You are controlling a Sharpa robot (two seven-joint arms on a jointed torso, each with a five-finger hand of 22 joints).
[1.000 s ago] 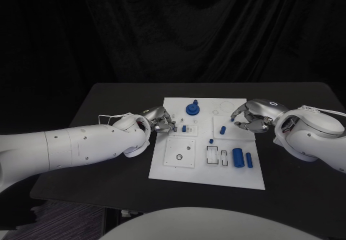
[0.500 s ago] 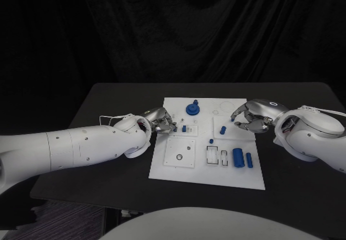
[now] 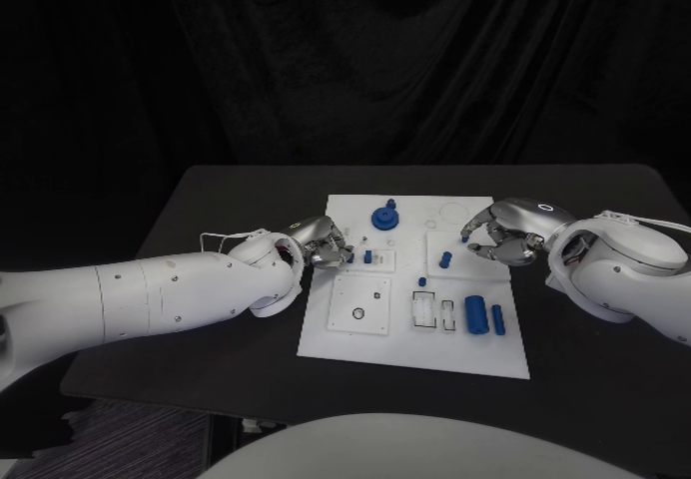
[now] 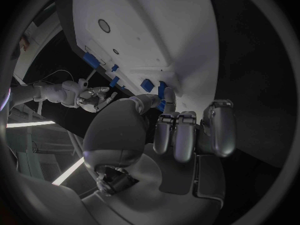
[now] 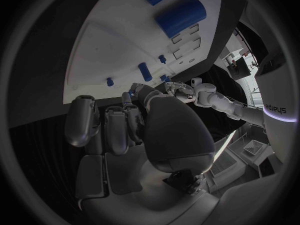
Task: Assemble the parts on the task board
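Handling: judging by looks, the small blue parts are light, stiff, smooth plastic; pinch each across its sides.
Board: the white task board (image 3: 410, 344) lies mid-table (image 3: 216, 200).
Left hand: the left hand (image 3: 323, 242) is at the board's left edge, fingers curled, thumb tip touching a small blue peg (image 4: 162, 92); a firm hold cannot be told.
Right hand: the right hand (image 3: 502, 236) hovers curled at the board's right edge; whether it holds anything cannot be told.
Count: one blue knob (image 3: 384, 216), two blue cylinders (image 3: 475, 314) side by side, and a few small pegs, too small to count surely.
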